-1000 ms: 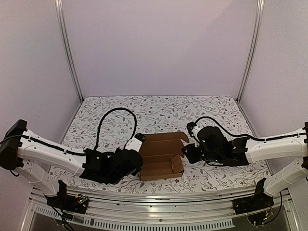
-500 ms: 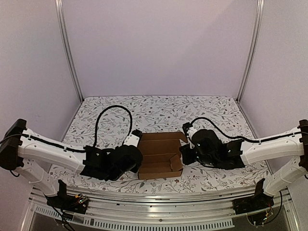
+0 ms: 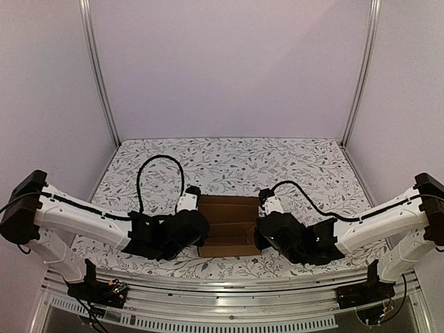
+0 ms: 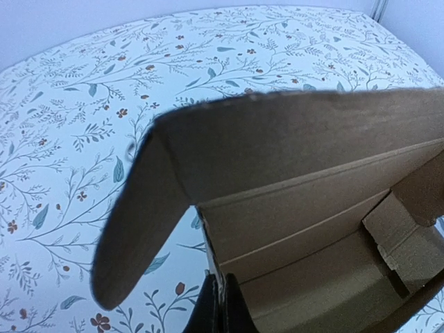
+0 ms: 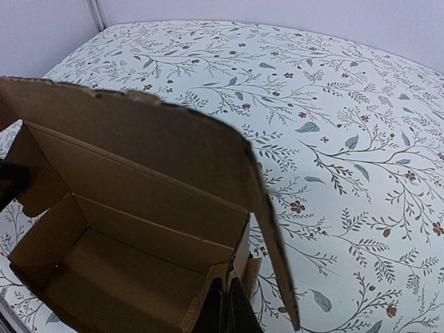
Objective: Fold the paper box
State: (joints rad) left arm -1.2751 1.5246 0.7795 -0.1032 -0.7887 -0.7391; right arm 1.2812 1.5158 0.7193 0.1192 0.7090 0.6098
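The paper box (image 3: 227,223) sits on the flower-printed counter (image 3: 229,159), near its front edge and between the two arms, which come in at it from either side. It is well past the flat-sheet stage. Both wrist views show a formed tray with a floor, a creased back wall and raised end walls, and the top is open. The lid panel stands up from the far side and leans over the cavity without being shut. Its two side flaps splay outward, a rounded one on the left (image 4: 132,229) and a long one on the right (image 5: 267,229), and neither is tucked in. The left fingers (image 4: 230,312) look closed on the top edge of the left end wall, with thin card pinched between them. The right fingers (image 5: 223,316) appear to pinch the right end wall near its back corner in the same way. By my reading the tray-forming is done, and what is left is the closing: turn the lid's side flaps inward, bring the lid down over the opening and seat its front edge. Whether the end walls are locked or only held upright, I cannot tell.
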